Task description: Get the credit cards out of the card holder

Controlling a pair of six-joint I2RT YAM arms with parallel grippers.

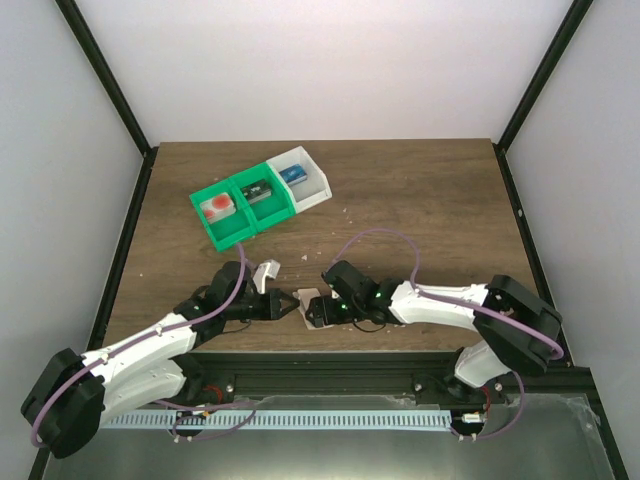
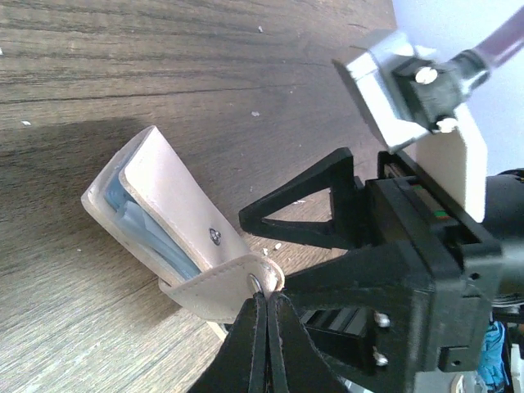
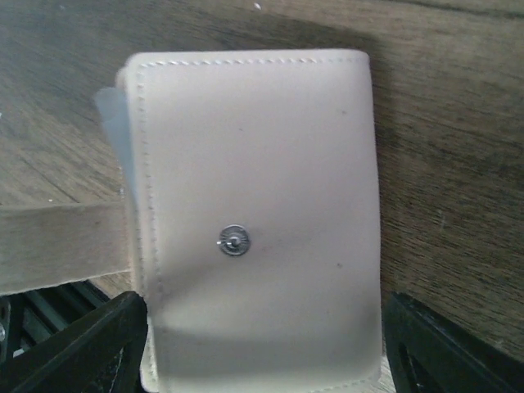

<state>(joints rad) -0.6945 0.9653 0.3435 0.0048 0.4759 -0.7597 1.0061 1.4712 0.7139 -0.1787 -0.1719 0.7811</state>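
The card holder (image 2: 168,192) lies at the table's near edge, pale with a stitched edge and a snap stud; it fills the right wrist view (image 3: 254,188). Bluish clear plastic sleeves show edge-on inside its open side, and as a pale blue sliver (image 3: 110,123). My left gripper (image 2: 268,299) is shut on the end of the holder's tab (image 2: 217,291), at its snap. My right gripper (image 3: 262,344) straddles the holder, one finger (image 3: 82,344) at each side, closing on it. In the top view both grippers (image 1: 285,306) (image 1: 320,310) meet over the holder (image 1: 306,316).
A green bin (image 1: 228,232) at the back holds a red-orange item on white (image 1: 218,207) and a dark item (image 1: 258,190). A white bin (image 1: 312,192) beside it holds a blue item (image 1: 291,173). The dark table edge runs just in front of the grippers.
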